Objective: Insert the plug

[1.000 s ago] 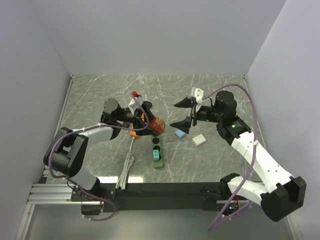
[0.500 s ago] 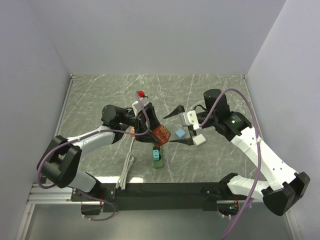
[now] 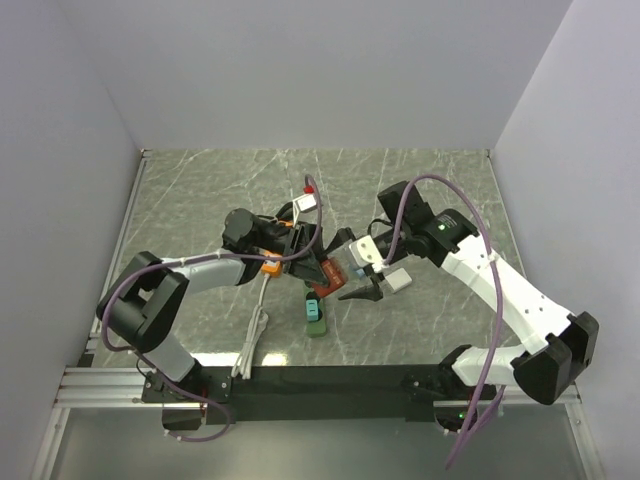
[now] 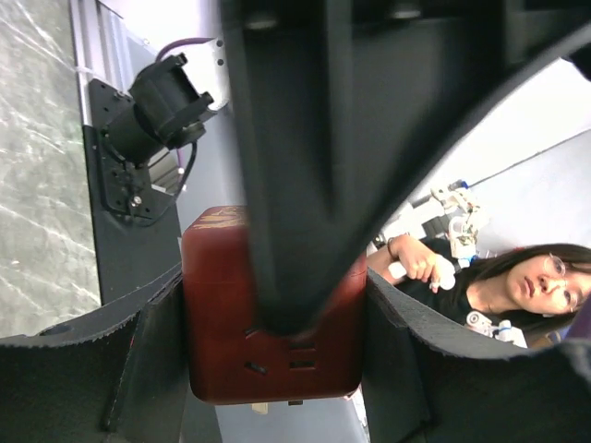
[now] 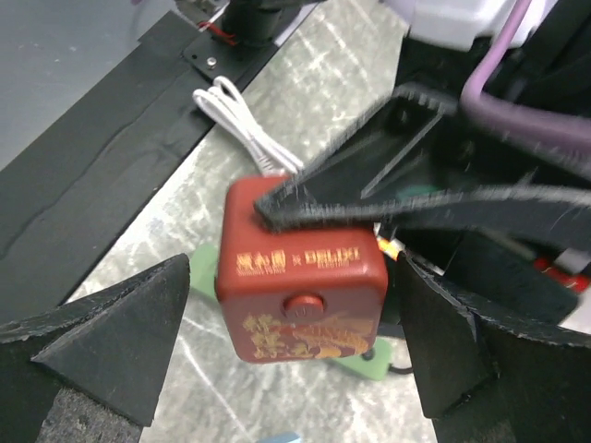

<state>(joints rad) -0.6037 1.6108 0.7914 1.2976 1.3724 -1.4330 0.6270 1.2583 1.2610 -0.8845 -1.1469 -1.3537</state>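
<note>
Left gripper (image 3: pixel 308 262): clamps red socket cube (image 5: pixel 300 277), frame centre.
Right gripper (image 3: pixel 342 268): jaws wide apart, empty, flanking the cube.
Next, likely: close squarely on its free faces.

Our left arm (image 3: pixel 190 268) holds up the red socket cube (image 5: pixel 300 272); our left gripper (image 3: pixel 312 262) is clamped on the cube's sides; our right arm (image 3: pixel 500 285) bends in from the cube's far side; our right gripper (image 3: pixel 341 268) is spread wide, a finger on either side of the cube, touching neither.

Grey-green veined marble tabletop (image 3: pixel 200 190) between 3 plain white walls (image 3: pixel 320 70), black rail (image 3: pixel 330 380) along near edge.
</note>
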